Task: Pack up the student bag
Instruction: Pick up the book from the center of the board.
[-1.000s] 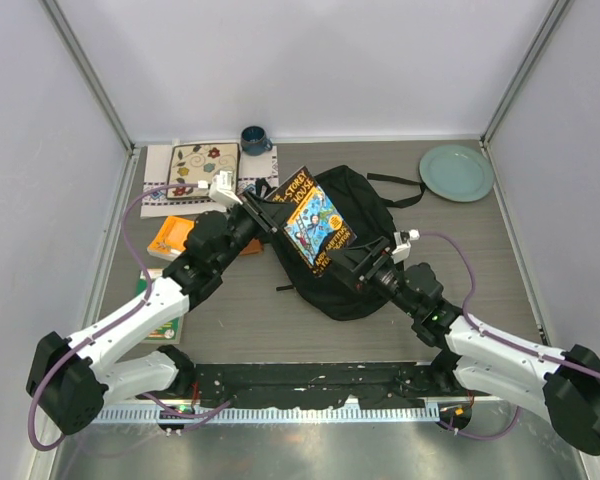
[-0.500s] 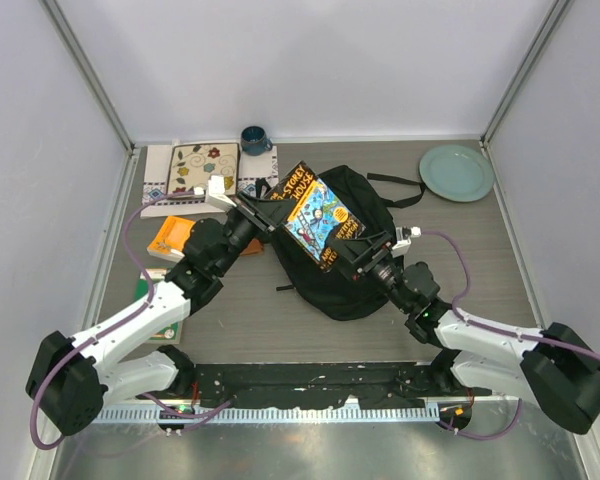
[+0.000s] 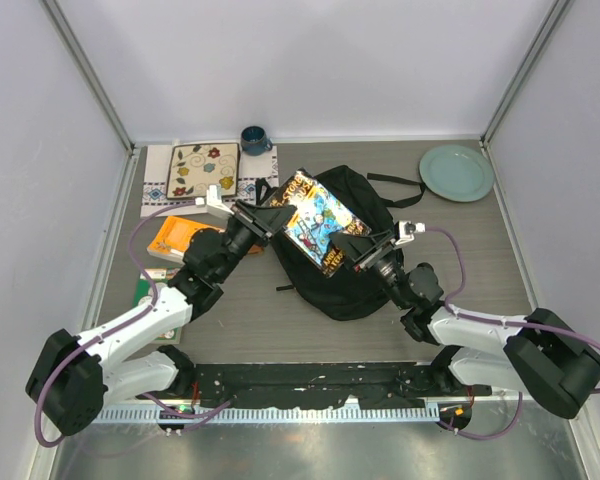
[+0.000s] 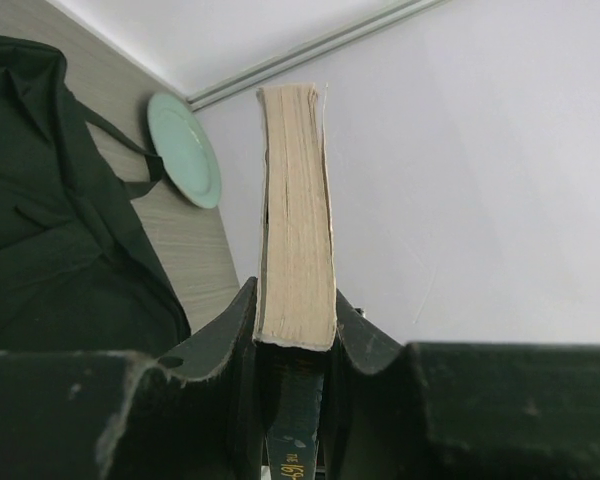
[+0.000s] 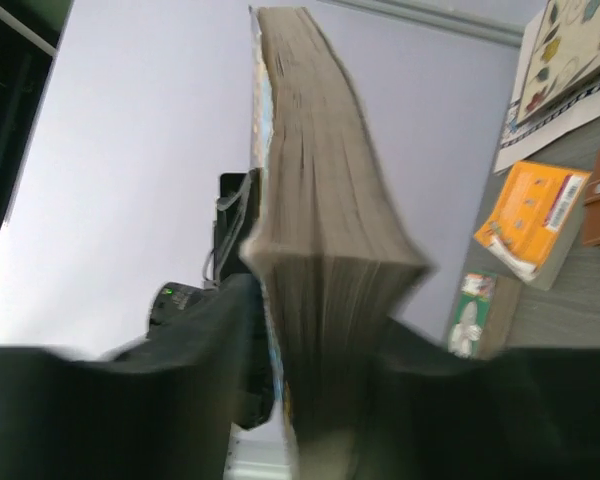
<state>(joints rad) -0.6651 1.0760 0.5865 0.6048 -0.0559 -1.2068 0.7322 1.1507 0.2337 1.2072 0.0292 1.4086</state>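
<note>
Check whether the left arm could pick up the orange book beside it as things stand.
Probably not: the left gripper is shut on the colourful book held above the student bag, so its jaws are full. The orange book lies close beside that arm, so reach looks fine.

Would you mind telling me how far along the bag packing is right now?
Done: nothing visibly packed; the student bag hides its inside. In hand: the left gripper holds a paperback book above the bag, and the right gripper is closing on its opposite edge. Left: lowering it in, then perhaps the orange book and green booklet lying on the table.
</note>
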